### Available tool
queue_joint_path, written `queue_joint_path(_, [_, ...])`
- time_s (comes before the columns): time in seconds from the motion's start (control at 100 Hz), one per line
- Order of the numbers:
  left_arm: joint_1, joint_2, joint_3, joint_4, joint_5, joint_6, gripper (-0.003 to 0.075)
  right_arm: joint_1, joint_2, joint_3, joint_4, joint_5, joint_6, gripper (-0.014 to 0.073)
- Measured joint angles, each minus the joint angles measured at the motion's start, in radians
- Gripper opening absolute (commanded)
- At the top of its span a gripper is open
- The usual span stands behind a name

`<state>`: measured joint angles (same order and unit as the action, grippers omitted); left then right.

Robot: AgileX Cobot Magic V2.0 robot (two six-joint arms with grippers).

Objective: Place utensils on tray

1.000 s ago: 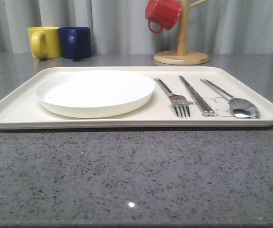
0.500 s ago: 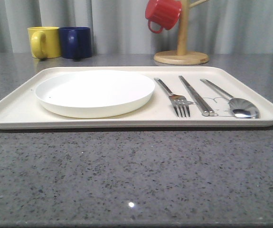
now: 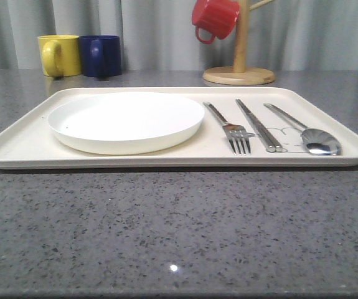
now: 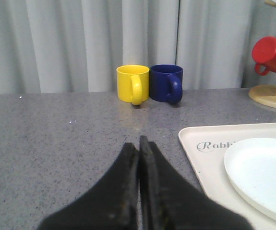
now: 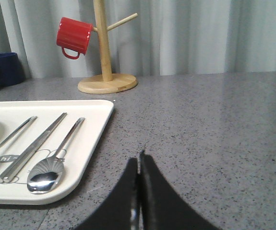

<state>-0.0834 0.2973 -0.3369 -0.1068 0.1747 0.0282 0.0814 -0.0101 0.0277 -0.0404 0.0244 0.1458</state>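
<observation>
The cream tray [image 3: 17, 146] lies across the middle of the grey table. On its right half rest a silver fork [image 3: 231, 129], a pair of chopsticks [image 3: 258, 125] and a spoon [image 3: 309, 138], side by side, lengthwise. In the right wrist view the spoon [image 5: 46, 172], chopsticks [image 5: 30, 148] and fork [image 5: 13, 133] lie on the tray [image 5: 87, 143]. My right gripper [image 5: 139, 160] is shut and empty over bare table, to the right of the tray. My left gripper [image 4: 138, 143] is shut and empty over the table, left of the tray's "Rabbit" corner [image 4: 200, 139].
A round white plate [image 3: 126, 120] fills the tray's left half. A yellow mug [image 3: 59, 55] and a dark blue mug [image 3: 101, 55] stand at the back left. A wooden mug tree [image 3: 239, 68] with a red mug [image 3: 214, 18] stands at the back right.
</observation>
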Motion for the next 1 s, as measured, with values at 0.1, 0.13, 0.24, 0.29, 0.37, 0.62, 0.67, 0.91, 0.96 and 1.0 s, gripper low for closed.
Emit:
queue_joint_path(0.1, [0.000,-0.040,0.046,0.078,-0.020,-0.091,-0.0019,0.000,0.000,0.000,0.000,0.000,0.000,-0.0069])
queue_joint_path(0.13, [0.000,-0.056,0.067,0.085,-0.031,-0.101,-0.0019,0.000,0.000,0.000,0.000,-0.002,0.000,-0.0069])
queue_joint_path(0.24, [0.000,-0.135,0.136,0.114,-0.056,-0.117,-0.0019,0.000,0.000,0.000,0.000,-0.002,0.000,-0.0069])
queue_joint_path(0.29, [0.000,-0.174,0.172,0.127,-0.066,-0.119,-0.0019,0.000,0.000,0.000,0.000,-0.002,0.000,-0.0069])
queue_joint_path(0.37, [0.000,-0.234,0.233,0.137,-0.076,-0.123,-0.0019,0.000,0.000,0.000,0.000,-0.002,0.000,-0.0069])
queue_joint_path(0.62, [0.000,-0.302,0.342,0.155,-0.098,-0.160,-0.0019,0.000,0.000,0.000,0.000,-0.004,-0.001,-0.0069])
queue_joint_path(0.67, [0.000,-0.302,0.342,0.160,-0.123,-0.165,-0.0019,0.000,0.000,0.000,0.000,-0.004,-0.001,-0.0069])
queue_joint_path(0.91, [0.000,-0.302,0.342,0.179,-0.154,-0.175,-0.0019,0.000,0.000,0.000,0.000,-0.004,-0.001,-0.0069])
queue_joint_path(0.96, [0.000,-0.302,0.342,0.181,-0.154,-0.175,-0.0019,0.000,0.000,0.000,0.000,-0.004,-0.001,-0.0069])
queue_joint_path(1.0, [0.000,-0.302,0.342,0.181,-0.156,-0.175,-0.0019,0.000,0.000,0.000,0.000,-0.004,-0.001,-0.0069])
